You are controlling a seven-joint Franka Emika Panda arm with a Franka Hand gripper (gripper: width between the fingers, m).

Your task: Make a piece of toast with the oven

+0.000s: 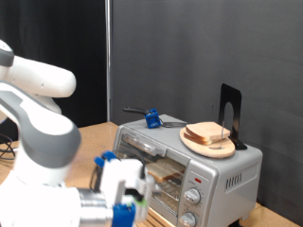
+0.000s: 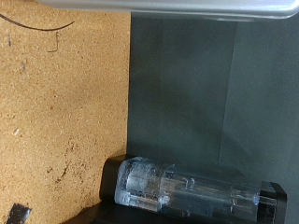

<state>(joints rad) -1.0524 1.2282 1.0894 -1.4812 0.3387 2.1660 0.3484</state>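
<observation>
We log the oven (image 1: 189, 170) at the 4 o'clock part of the exterior view, a silver toaster oven standing on a wooden bench (image 1: 95, 132), with two round knobs (image 1: 193, 206) stacked at its front edge and a small red light (image 1: 197, 178) above them. Through the glass door (image 1: 156, 175) we see a tan slice, the piece of toast (image 1: 169, 172), lying on the rack inside. On the oven's roof sits a plate (image 1: 208, 145) carrying a stack of further bread slices (image 1: 208, 134), and at 9 o'clock from the plate lies a utensil with a blue block (image 1: 151, 119) on it; a black bracket (image 1: 230, 113) stands at the plate's 2 o'clock. The arm (image 1: 43, 113) fills the 9 o'clock side of the view, and the gripper (image 1: 121, 194) hangs blurred near 6 o'clock, just in front of the oven door. We cannot tell whether the jaws are spread or closed, and no object shows between them. The wrist view shows brown board beside a dark grey surface, one clear plastic finger (image 2: 187, 187) lying across it, and a silver edge (image 2: 215, 7) along one border.
</observation>
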